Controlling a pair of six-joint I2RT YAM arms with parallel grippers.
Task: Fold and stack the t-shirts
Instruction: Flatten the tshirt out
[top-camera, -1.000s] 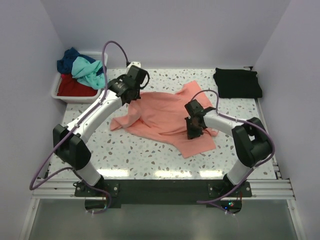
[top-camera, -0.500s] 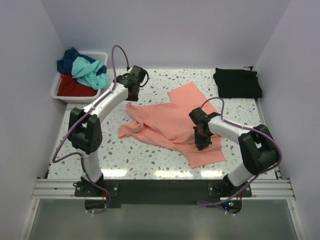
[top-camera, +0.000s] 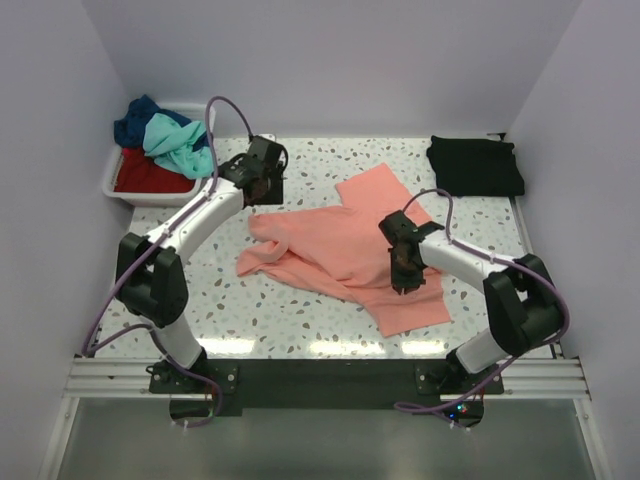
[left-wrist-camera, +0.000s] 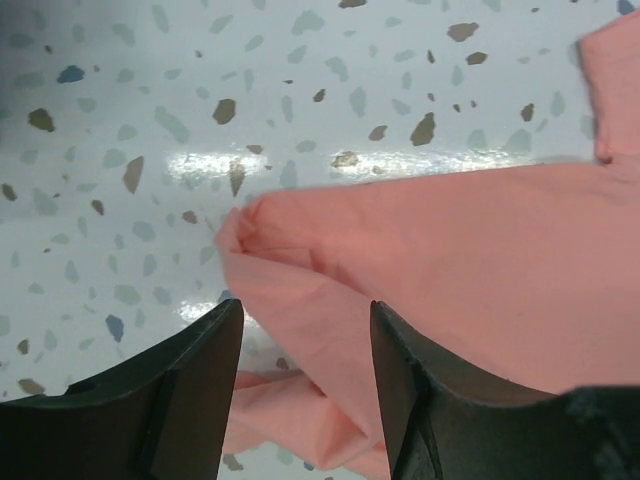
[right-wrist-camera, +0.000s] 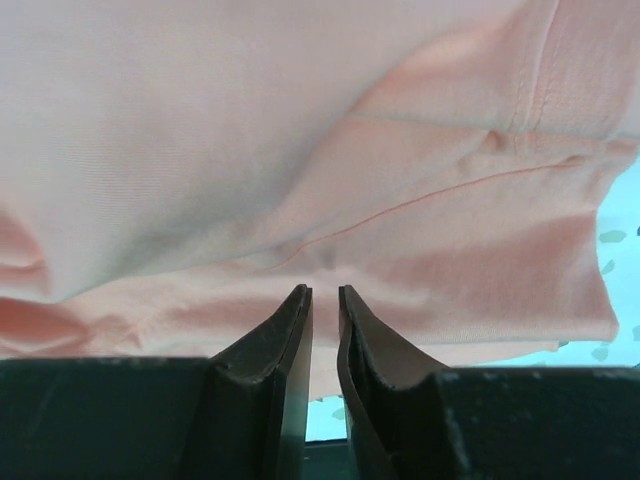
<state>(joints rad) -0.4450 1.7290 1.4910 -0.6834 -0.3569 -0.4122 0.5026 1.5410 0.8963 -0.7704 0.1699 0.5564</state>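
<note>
White speckled table (top-camera: 290, 300); salmon-pink t-shirt (top-camera: 340, 245) lies rumpled and part-spread across its middle, left side bunched; black t-shirt (top-camera: 475, 167) folded, well apart to the far right of the pink one; white plastic bin (top-camera: 112, 183) well apart to its far left, at the table's corner

My left gripper (left-wrist-camera: 305, 318) hangs over the speckled table (left-wrist-camera: 150, 100) with its two dark fingers (left-wrist-camera: 175, 395) spread wide and pinching nothing, their tips hanging above the left end of the salmon-pink t-shirt (left-wrist-camera: 450, 260). The cloth's bunched corner (left-wrist-camera: 238, 228) lies just beyond my left fingertip, and from there the shirt runs off to the right edge, with a wrinkled fold (left-wrist-camera: 300, 425) lower down between my fingers. A bright streak of glare (left-wrist-camera: 300, 163) crosses the bare table just above the shirt's far edge.
</note>
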